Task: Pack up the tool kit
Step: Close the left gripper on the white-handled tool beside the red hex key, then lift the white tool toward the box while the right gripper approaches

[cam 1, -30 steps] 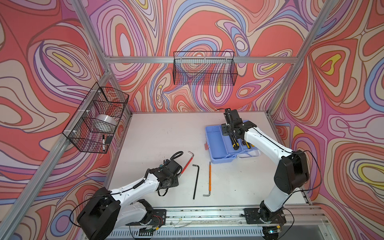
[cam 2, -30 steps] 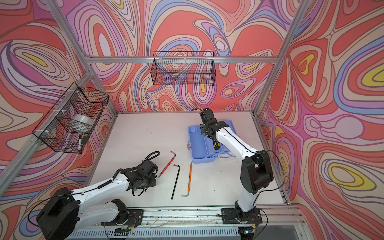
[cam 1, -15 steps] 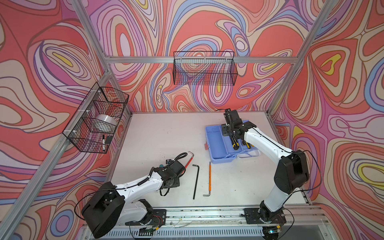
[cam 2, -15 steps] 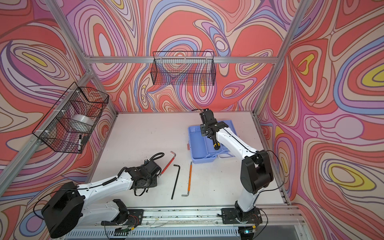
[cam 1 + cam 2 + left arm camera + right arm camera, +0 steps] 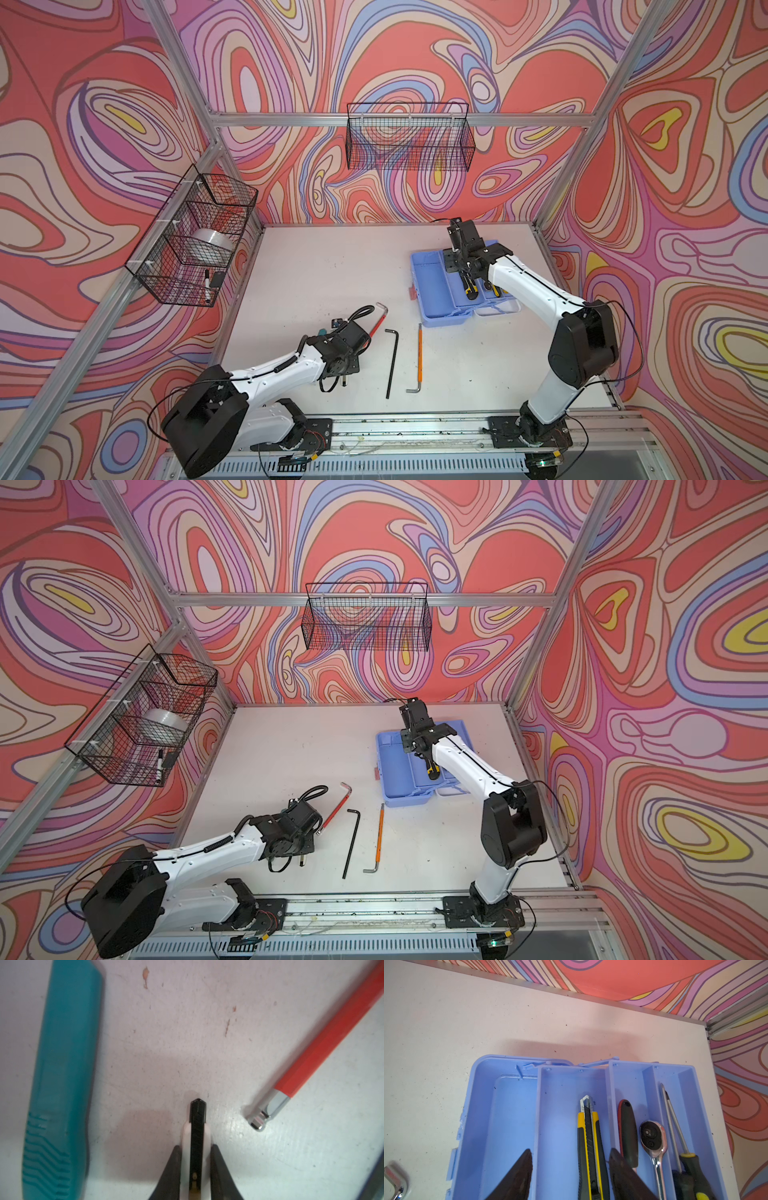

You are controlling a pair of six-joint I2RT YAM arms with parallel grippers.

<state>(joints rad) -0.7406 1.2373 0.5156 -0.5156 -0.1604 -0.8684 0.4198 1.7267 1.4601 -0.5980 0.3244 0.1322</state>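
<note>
A scuffed white tabletop (image 5: pixel 324 266), boxed in by aluminium framing (image 5: pixel 232 166) and walls of swirling red, pink and purple (image 5: pixel 415 50), carries an open periwinkle-blue plastic toolbox (image 5: pixel 432 291) on its right half, toward the back wall. Two black wire baskets hang off the surface: a long wire basket (image 5: pixel 409 141) on the back wall and a partitioned wire basket (image 5: pixel 187 245) on the left wall, which holds a roll of pale tape (image 5: pixel 210 245) and a marker pen (image 5: pixel 206 286). Near the front centre lie a red-sleeved hex key (image 5: pixel 377 320), a plain black hex key (image 5: pixel 391 361) and an orange-sleeved hex key (image 5: pixel 419 357), each apart from the others. The left arm (image 5: pixel 282 370) stretches low from the front rail (image 5: pixel 415 428), its wrist just left of the red-sleeved hex key. In the wrist view the left gripper (image 5: pixel 195 1147) has its jaws drawn narrow against both sides of a slim white tool with a black blade strip (image 5: pixel 197 1113), which lies on the table between a teal ribbed handle (image 5: pixel 62 1084) and the red key's chrome tip. The right arm (image 5: pixel 536 286) rises from the rail, bends at the elbow and reaches back over the toolbox. The right gripper (image 5: pixel 570 1150) hangs above the trays, jaws wide and gripping nothing. A yellow-and-black utility knife (image 5: pixel 588 1147) lies in the middle tray between them. The neighbouring tray holds a chrome ratchet (image 5: pixel 652 1136) and two slim screwdrivers (image 5: pixel 675 1126).
</note>
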